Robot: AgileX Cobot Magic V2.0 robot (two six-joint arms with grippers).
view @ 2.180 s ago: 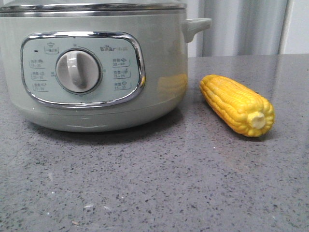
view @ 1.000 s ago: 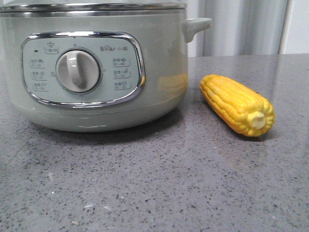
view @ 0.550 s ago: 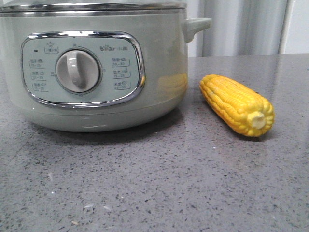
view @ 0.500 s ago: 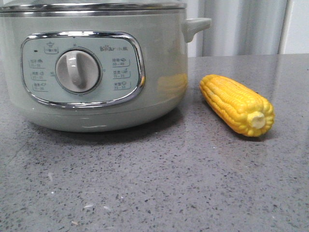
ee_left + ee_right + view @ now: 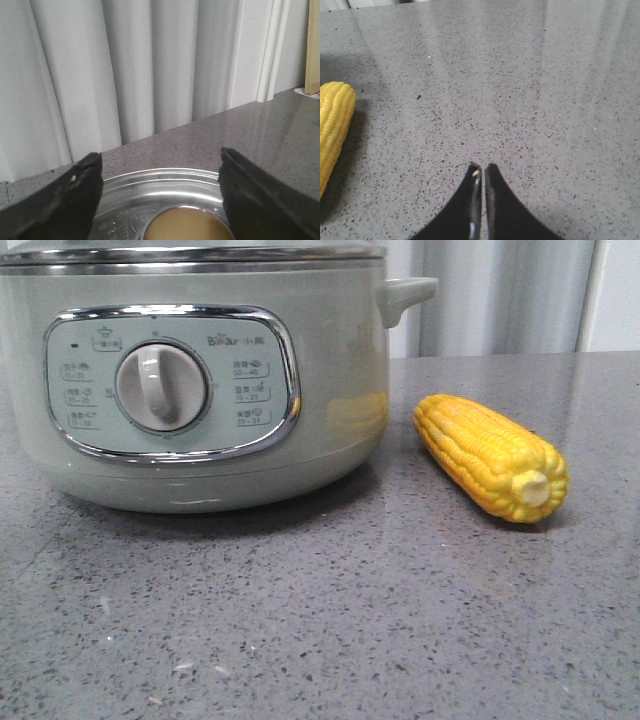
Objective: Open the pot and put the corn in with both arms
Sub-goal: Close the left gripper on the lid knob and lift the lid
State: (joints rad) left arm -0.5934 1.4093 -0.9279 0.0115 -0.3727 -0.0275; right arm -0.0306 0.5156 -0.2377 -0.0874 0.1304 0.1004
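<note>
Sitting on the grey speckled tabletop (image 5: 330, 640), the pale sage-green pot (image 5: 190, 380) is filling the left half of the front view, its lid (image 5: 190, 252) resting closed on the steel rim. A chrome-framed control panel (image 5: 170, 380) is facing the camera, carrying a grey dial (image 5: 160, 387) at its middle and the word "Bear" above and to the right of it, followed by small characters too fine to read. Small boxed labels with number ranges are flanking the dial; "30-40" can just be made out, the others are blurred. A small side handle (image 5: 408, 292) is jutting from the pot's right.

The corn (image 5: 490, 455) is lying on the tabletop just to the right of the pot, apart from it, its pale stub end pointing toward the camera.

The left pincer (image 5: 160, 185) is hanging with its fingers spread wide over the lid's steel and glass top (image 5: 170, 200), gripping nothing. The right pincer (image 5: 481, 172) is hovering above bare tabletop with its tips pressed nearly together and nothing between them, the corn (image 5: 332, 130) lying off to one side.
</note>
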